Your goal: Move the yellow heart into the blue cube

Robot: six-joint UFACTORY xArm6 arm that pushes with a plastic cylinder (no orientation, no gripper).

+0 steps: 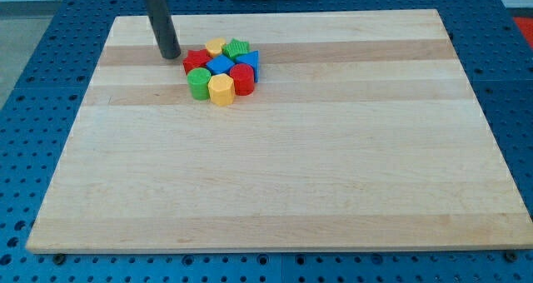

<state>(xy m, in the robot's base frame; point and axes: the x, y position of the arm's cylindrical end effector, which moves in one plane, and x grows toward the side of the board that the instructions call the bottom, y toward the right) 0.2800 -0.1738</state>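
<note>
The blocks lie packed in one cluster near the view's top, left of centre. The yellow hexagon (221,89) sits at the cluster's bottom edge, touching the blue cube (221,65) just above it. A green cylinder (199,83) is left of the hexagon and a red cylinder (242,79) is right of it. A red block (195,60) is at the cluster's left, a yellow block (216,46) and a green block (236,48) at its top, a blue block (251,61) at its right. My tip (170,55) rests on the board just left of the red block.
The wooden board (275,166) lies on a blue perforated table (33,83). The rod rises from my tip toward the view's top.
</note>
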